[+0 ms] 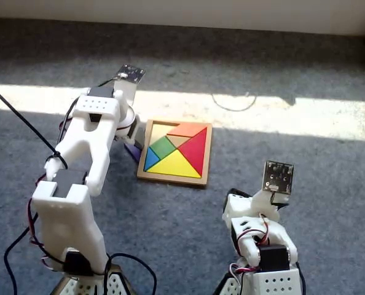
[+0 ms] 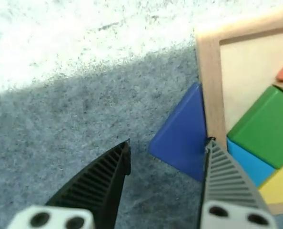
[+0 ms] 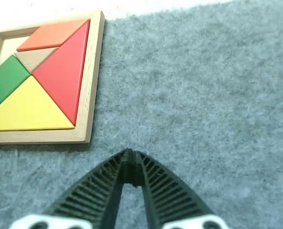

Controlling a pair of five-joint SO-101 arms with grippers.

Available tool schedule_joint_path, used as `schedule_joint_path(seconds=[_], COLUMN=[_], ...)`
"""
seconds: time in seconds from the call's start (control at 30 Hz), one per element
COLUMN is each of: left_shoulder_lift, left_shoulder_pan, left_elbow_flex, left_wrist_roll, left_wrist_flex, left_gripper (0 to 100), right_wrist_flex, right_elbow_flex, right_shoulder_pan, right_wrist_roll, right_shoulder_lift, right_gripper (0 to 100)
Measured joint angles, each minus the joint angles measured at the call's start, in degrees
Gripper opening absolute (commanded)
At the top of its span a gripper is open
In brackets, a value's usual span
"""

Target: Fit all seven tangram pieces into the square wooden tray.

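tangram pieces [image 1: 181, 153] are nearly all in your tray [image 1: 208, 153], just the blue triangle [image 2: 184, 131] waiting outside against its rim, between the spread jaws of your left gripper [image 2: 169, 145].

Tray wall [image 2: 209, 86] tight against blue triangle [image 2: 182, 138]

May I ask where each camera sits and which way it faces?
High view: overhead, looking down at the square wooden tray on grey carpet; both arms show.
Left wrist view: on the left arm, facing a dark blue triangular piece beside the tray; open jaws show.
Right wrist view: on the right arm, facing the tray across carpet; shut jaws show.
All share the tray.
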Motion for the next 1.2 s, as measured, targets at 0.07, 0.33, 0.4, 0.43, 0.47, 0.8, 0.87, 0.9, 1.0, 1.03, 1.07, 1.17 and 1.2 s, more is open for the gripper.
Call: schedule_joint_path(seconds=[0.07,0.33,0.4,0.43,0.47,0.8,0.87,0.9,1.0,1.03,1.07,1.17,1.2], left_shoulder_lift=[0.18,1.14,1.14,1.14,1.14,1.23,1.32,1.32,1.32,1.32,1.32,1.32,1.41], left_shoulder_pan=[-1.14,-7.21,-7.47,-7.47,-7.47,-7.47,-7.47,-7.47,-7.38,-7.38,-7.38,-7.38,-7.38], left_elbow_flex=[0.00,0.18,0.18,0.18,0.18,-5.98,-5.98,-5.89,-5.36,-4.92,-4.57,-3.52,-3.43], left_wrist_roll=[-1.14,-3.87,-4.84,-5.01,-5.01,-8.09,-10.55,-11.08,-11.52,-11.52,-11.69,-11.87,-11.87], left_wrist_flex=[0.00,-0.09,-0.09,-0.09,-0.09,-0.09,-0.09,-0.09,-0.09,-0.09,-0.09,-0.09,-0.09], left_gripper=[24,24,24,24,25,25,25,25,25,25,25,25,25], right_wrist_flex=[0.00,0.00,0.00,0.00,0.00,0.00,0.00,0.00,0.00,0.00,0.00,0.00,0.00], right_elbow_flex=[0.00,0.00,0.00,0.00,0.00,0.00,0.00,0.00,0.00,0.00,0.00,0.00,0.00], right_shoulder_pan=[0.00,0.00,0.00,0.00,0.00,0.00,0.00,0.00,0.00,0.00,0.00,0.00,0.00], right_wrist_roll=[0.00,0.00,0.00,0.00,0.00,0.00,0.00,0.00,0.00,0.00,0.00,0.00,0.00], right_shoulder_lift=[0.00,0.00,0.00,0.00,0.00,0.00,0.00,0.00,0.00,0.00,0.00,0.00,0.00], right_gripper=[0.5,0.5,0.5,0.5,0.5,0.5,0.5,0.5,0.5,0.5,0.5,0.5,0.5])
